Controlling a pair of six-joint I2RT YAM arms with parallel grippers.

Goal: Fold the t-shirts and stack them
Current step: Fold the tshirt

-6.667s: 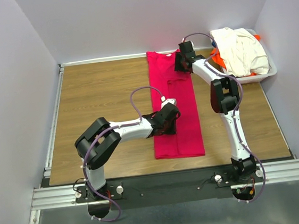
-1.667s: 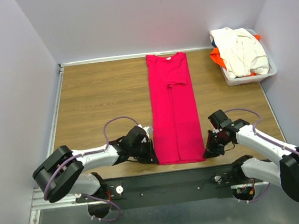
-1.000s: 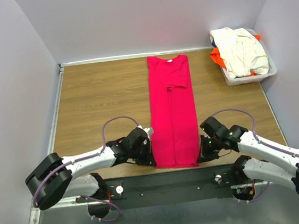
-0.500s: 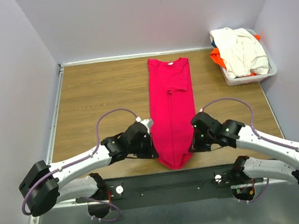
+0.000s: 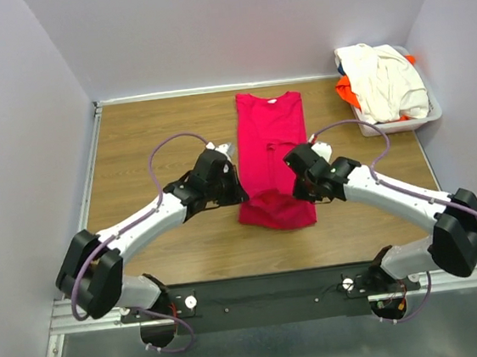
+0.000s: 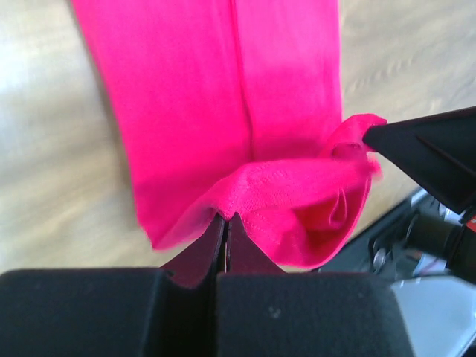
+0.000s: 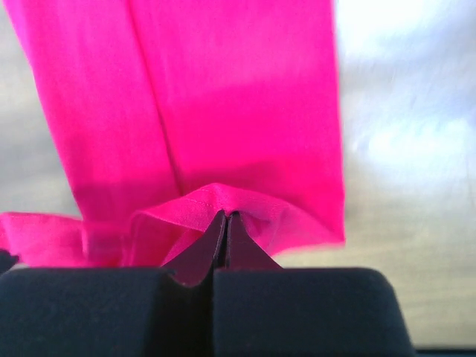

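1. The left gripper [image 5: 237,199] is low over the wooden table [image 5: 149,137], right at the left edge of the crimson-pink t-shirt [image 5: 272,128].
2. Up close on the left wrist camera, the left gripper [image 6: 225,218] has its two fingers pressed tight together. The stitched hem of the crimson-pink t-shirt [image 6: 223,111] is pinched between the tips.
3. On the other side, the right gripper [image 5: 298,191] sits at the shirt's right edge, level with its partner, with the cloth between the two of them.
4. The right wrist camera shows the same grip. The right gripper [image 7: 225,216] is clamped on the hem, and the crimson-pink t-shirt [image 7: 238,97] peaks up in a little ridge where the tips bite.
5. The shirt runs down the middle of the table, folded narrow, with its collar end towards the far wall and lying flat.
6. Its near end is lifted and doubled back over the flat part. A loose, rounded fold bulges out nearest the arm bases.
7. Between the two pinch points the raised hem sags, and it is bunched at the right-hand corner.
8. The white basket [image 5: 432,113] is in the far right corner, well apart from both grippers.
9. The cream-white t-shirt [image 5: 382,78] is heaped on top of the basket, and the orange t-shirt [image 5: 347,94] peeks out at its left side.
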